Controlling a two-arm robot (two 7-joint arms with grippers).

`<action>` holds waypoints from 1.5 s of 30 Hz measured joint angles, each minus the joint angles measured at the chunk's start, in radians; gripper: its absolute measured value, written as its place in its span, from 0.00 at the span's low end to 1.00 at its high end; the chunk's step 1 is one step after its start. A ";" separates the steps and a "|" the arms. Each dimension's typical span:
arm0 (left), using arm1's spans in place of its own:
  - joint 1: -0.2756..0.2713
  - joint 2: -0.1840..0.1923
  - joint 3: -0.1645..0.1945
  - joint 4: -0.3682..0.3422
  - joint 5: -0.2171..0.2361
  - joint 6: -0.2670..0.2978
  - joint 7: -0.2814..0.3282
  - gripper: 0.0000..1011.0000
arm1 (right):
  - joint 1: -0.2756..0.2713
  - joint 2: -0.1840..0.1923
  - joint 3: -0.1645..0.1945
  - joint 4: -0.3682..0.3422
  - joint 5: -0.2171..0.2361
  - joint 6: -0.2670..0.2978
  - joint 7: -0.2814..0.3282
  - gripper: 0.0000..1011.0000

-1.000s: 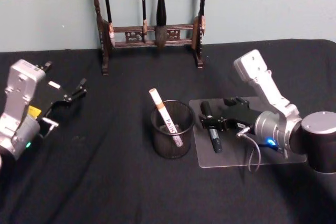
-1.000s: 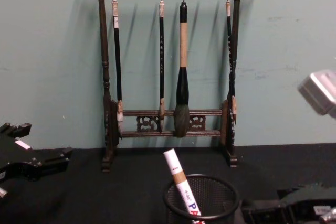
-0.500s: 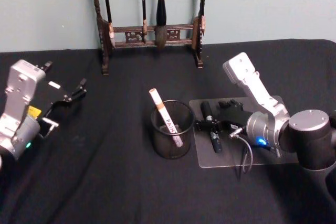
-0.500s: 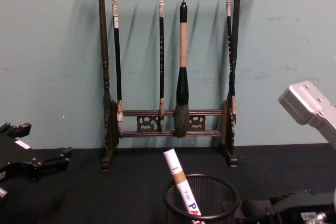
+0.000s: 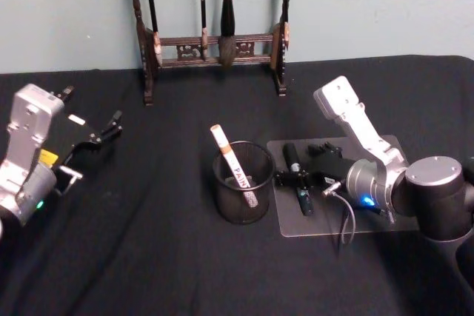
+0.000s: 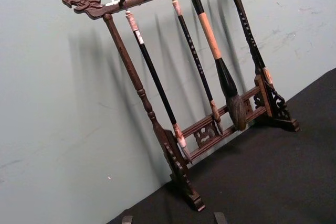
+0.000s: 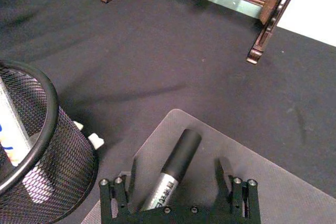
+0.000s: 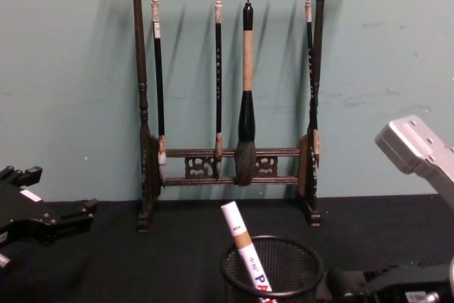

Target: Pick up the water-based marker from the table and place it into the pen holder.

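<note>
Head view: the black tablecloth (image 5: 148,257) lies bare across the bottom and lower left of the frame. The left gripper (image 5: 92,109) sits at the left edge, jaws apart, holding nothing. At centre right a translucent, glossy mat (image 5: 315,225) lies just right of the pen holder (image 5: 243,192), a round black wire-mesh cup with a white paint marker (image 5: 230,158) leaning inside. The water-based marker (image 5: 292,156) lies on the mat near the cup, apart from it. The right gripper (image 5: 296,177) straddles it.

Left wrist view: a carved dark wooden brush rack (image 6: 157,129) stands on the cloth before a pale green wall (image 6: 52,103), its brushes (image 6: 218,61) hanging.

Right wrist view: the marker (image 7: 181,153) shows a matte black cap and a grey printed barrel, lying between jaws set wide apart. Whether either touches it I cannot tell. Bare cloth separates mat (image 7: 278,182) and rack.

Chest view: the holder's solid rim (image 8: 273,274) sits at bottom centre, with open cloth behind it.
</note>
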 joint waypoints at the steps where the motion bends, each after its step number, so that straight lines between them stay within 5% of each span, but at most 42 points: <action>1: 0.000 0.000 0.000 0.000 0.000 0.000 0.000 0.99 | 0.000 -0.001 0.001 0.001 -0.001 0.000 0.002 0.99; 24: 0.000 0.000 0.000 0.000 0.000 0.000 0.000 0.99 | -0.009 -0.012 0.013 0.002 -0.025 -0.006 0.021 0.99; 30: 0.000 0.000 0.000 0.000 0.000 0.000 0.000 0.99 | -0.009 -0.012 0.013 0.002 -0.024 -0.006 0.021 0.87; 45: 0.000 0.000 0.000 0.000 0.000 0.000 0.000 0.99 | -0.009 -0.011 0.013 0.001 -0.022 -0.005 0.020 0.41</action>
